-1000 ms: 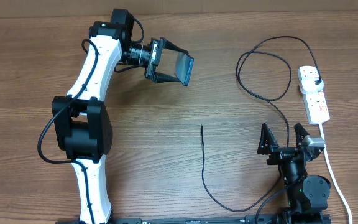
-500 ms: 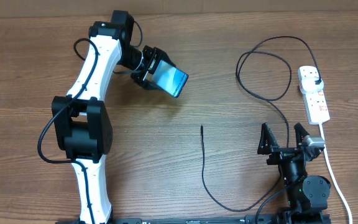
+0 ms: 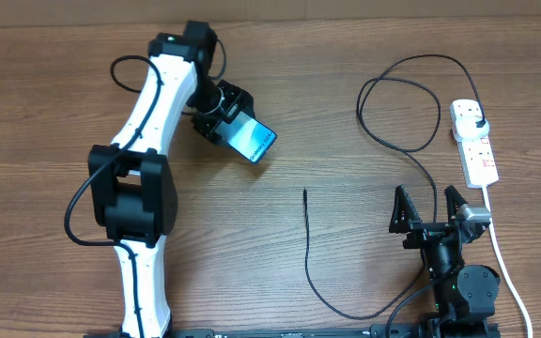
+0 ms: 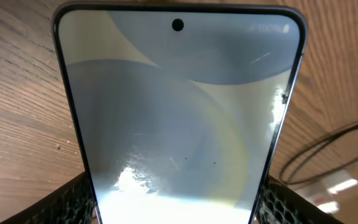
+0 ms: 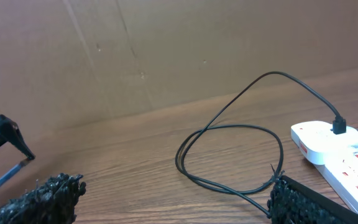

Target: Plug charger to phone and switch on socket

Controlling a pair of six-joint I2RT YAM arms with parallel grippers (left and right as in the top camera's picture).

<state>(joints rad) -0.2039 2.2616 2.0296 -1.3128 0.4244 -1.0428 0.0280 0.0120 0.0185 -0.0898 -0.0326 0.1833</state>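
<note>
My left gripper point(image 3: 224, 120) is shut on the phone point(image 3: 254, 142), holding it by one end with the lit blue-teal screen up, low over the table left of centre. In the left wrist view the phone point(image 4: 179, 118) fills the frame between my fingers. The charger point(image 3: 404, 122) is a thin black cable. Its plug point(image 3: 478, 124) sits in the white socket point(image 3: 474, 143) at the far right. Its connector tip point(image 3: 305, 193) lies loose on the wood at centre. My right gripper point(image 3: 429, 208) is open and empty near the front right, with the cable point(image 5: 229, 155) running between its fingers.
The socket's white cord point(image 3: 503, 258) runs down the right side past my right arm base. A brown cardboard wall point(image 5: 166, 50) stands behind the table. The black cable loops wide across the right half of the table.
My left gripper has turned and lowered the phone, from upright on its edge to tilted screen-up near the table, and shifted it slightly down and left. The right arm has not moved.
</note>
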